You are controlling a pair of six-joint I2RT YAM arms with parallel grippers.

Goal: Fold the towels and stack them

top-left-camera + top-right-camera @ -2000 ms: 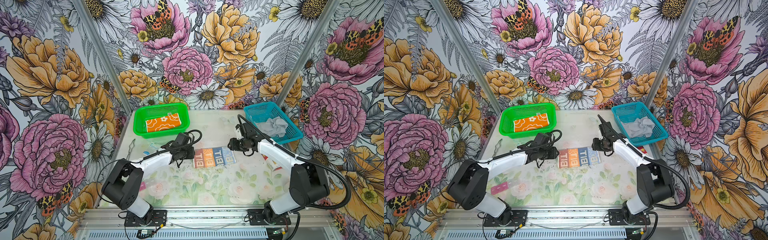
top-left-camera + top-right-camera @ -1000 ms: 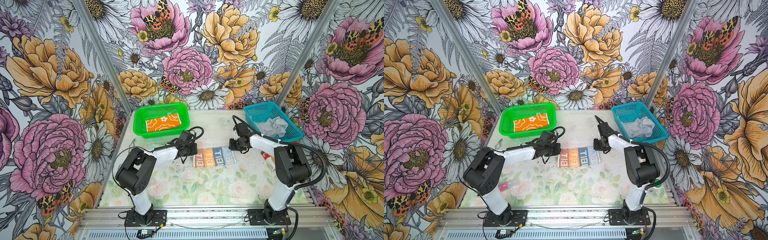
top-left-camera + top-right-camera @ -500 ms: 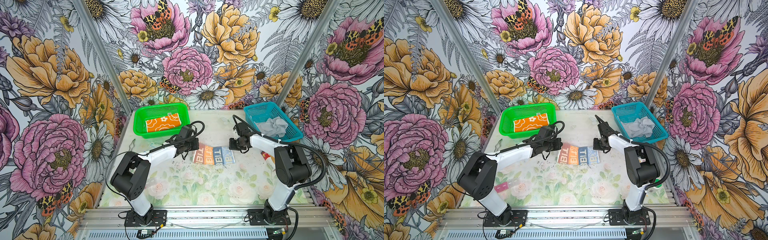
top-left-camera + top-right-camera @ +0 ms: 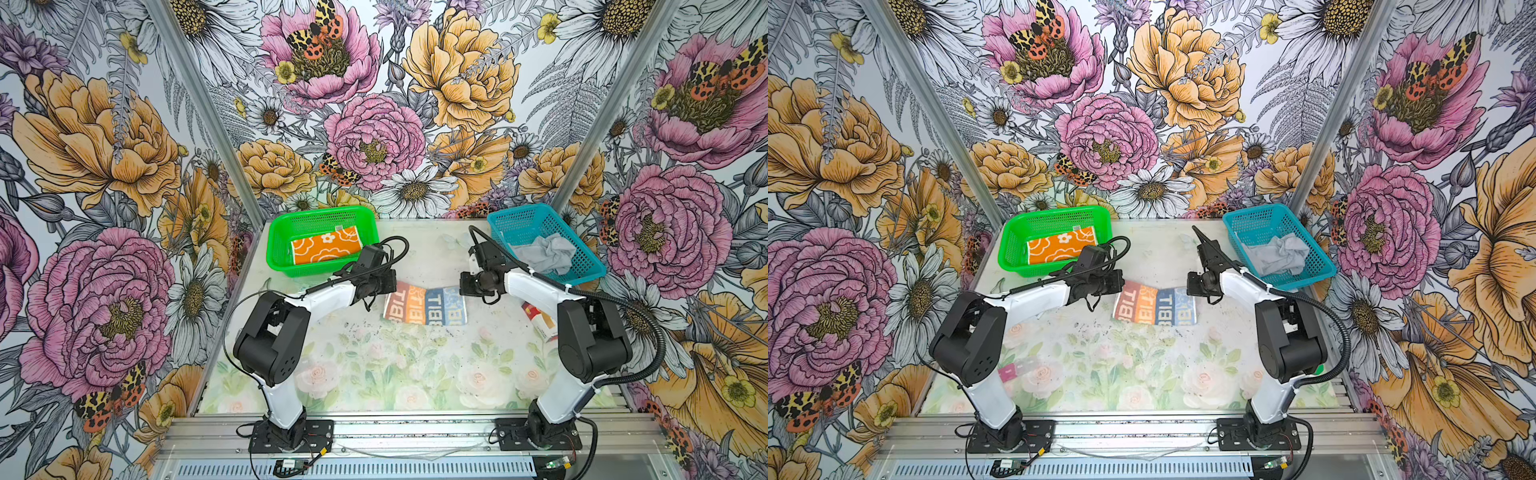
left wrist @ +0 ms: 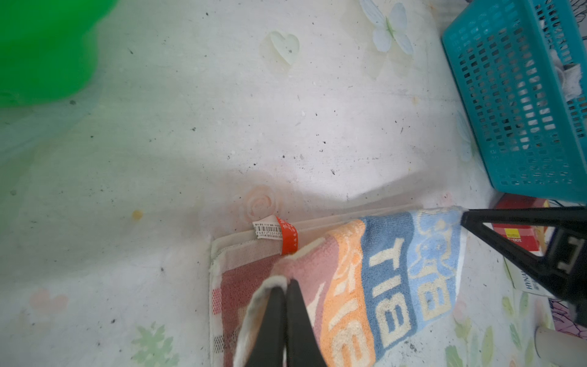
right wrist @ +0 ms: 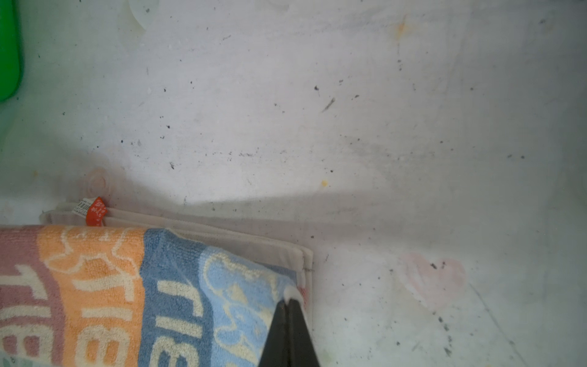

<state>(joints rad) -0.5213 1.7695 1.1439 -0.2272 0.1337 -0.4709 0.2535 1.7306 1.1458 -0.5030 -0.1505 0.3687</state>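
The towel with red, orange and blue panels and white letters [image 4: 426, 305] [image 4: 1156, 307] lies folded mid-table. My left gripper [image 5: 286, 282] [image 4: 388, 289] is shut on the corner of its red end [image 5: 247, 286]. At the other end, my right gripper [image 6: 288, 302] [image 4: 463, 286] is shut on the light blue corner [image 6: 247, 286]. The top layer is raised off the pale layers below. The orange flowered towel [image 4: 326, 249] lies flat in the green basket [image 4: 274, 249]. The grey towel [image 4: 544, 255] sits crumpled in the blue basket [image 4: 590, 266].
A red-white carton [image 4: 538, 318] lies beside the right arm's elbow. A small pink-white packet [image 4: 1017, 369] rests at the front left, near the left arm. Both baskets stand at the table's back corners, flowered walls close on three sides.
The right gripper has shut on the blue corner. The left gripper has moved back toward the green basket, drawing the red end up with it.
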